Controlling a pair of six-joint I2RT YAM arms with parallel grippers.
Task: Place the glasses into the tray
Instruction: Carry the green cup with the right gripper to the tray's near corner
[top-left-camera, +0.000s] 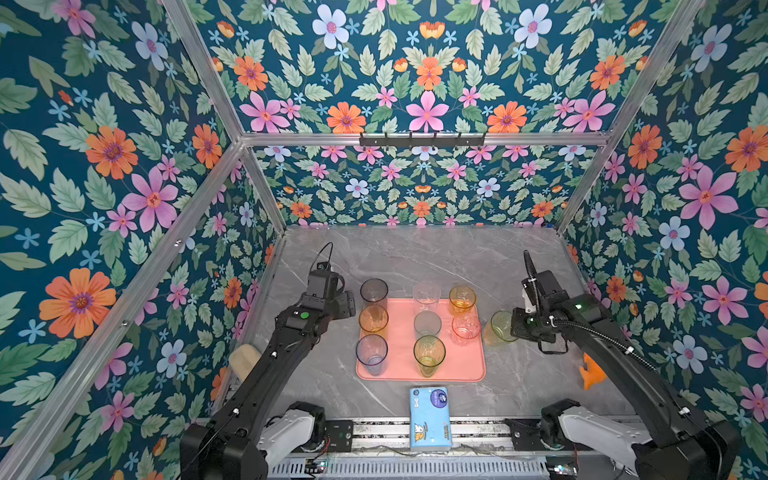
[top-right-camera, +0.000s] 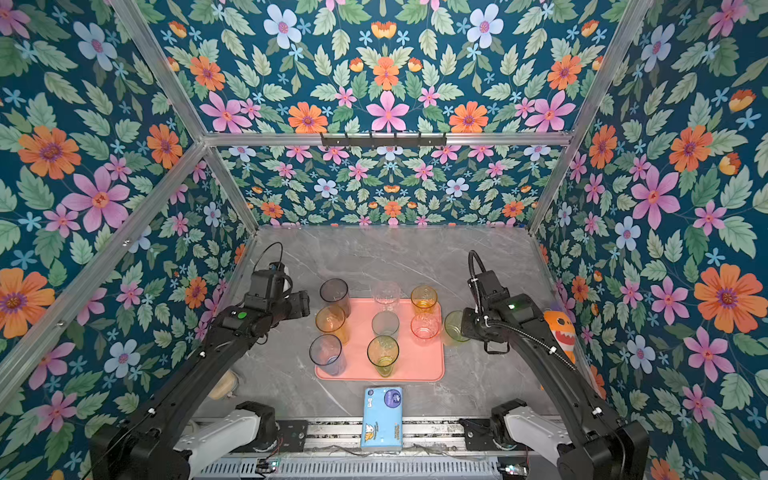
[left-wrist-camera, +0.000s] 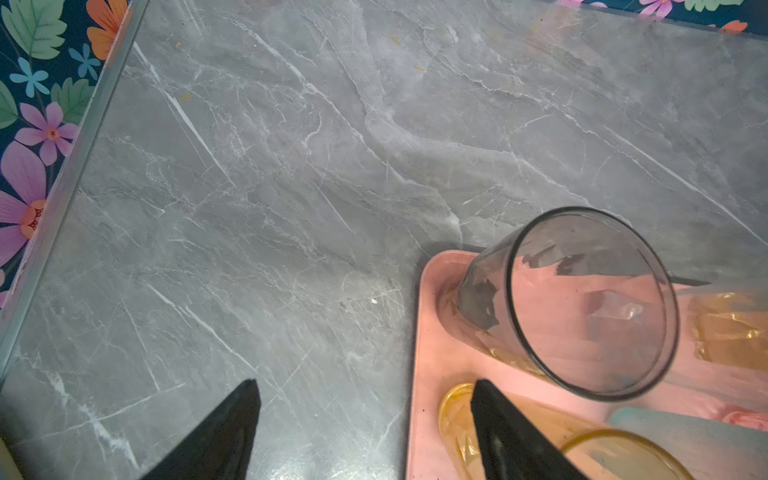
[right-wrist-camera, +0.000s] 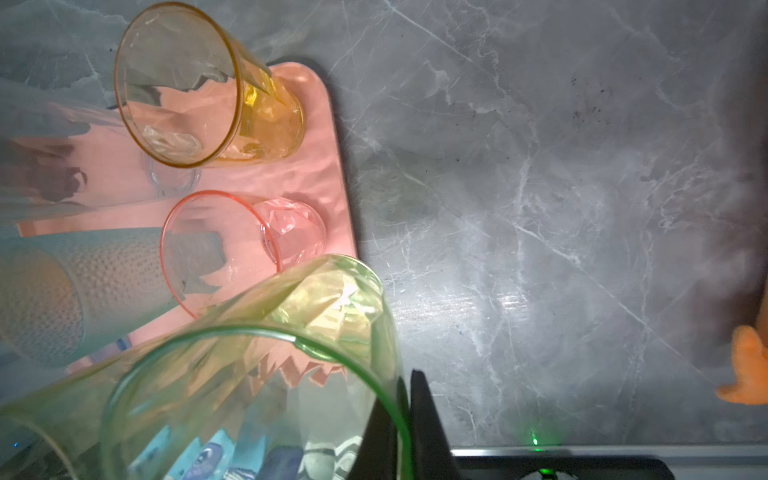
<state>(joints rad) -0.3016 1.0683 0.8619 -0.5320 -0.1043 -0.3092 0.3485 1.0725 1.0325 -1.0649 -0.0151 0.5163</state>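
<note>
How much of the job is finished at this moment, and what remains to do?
Done: eight glasses stand in the tray. In hand: the right gripper pinches the rim of the green glass, just beside the tray's right edge. Left: set that glass down, probably in the tray's free near-right corner, and let go. The left gripper is open and empty.

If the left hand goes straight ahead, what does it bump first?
Probably the table beside the tray corner: the left hand is open over it. The grey glass stands aside, though depth is unclear.
</note>
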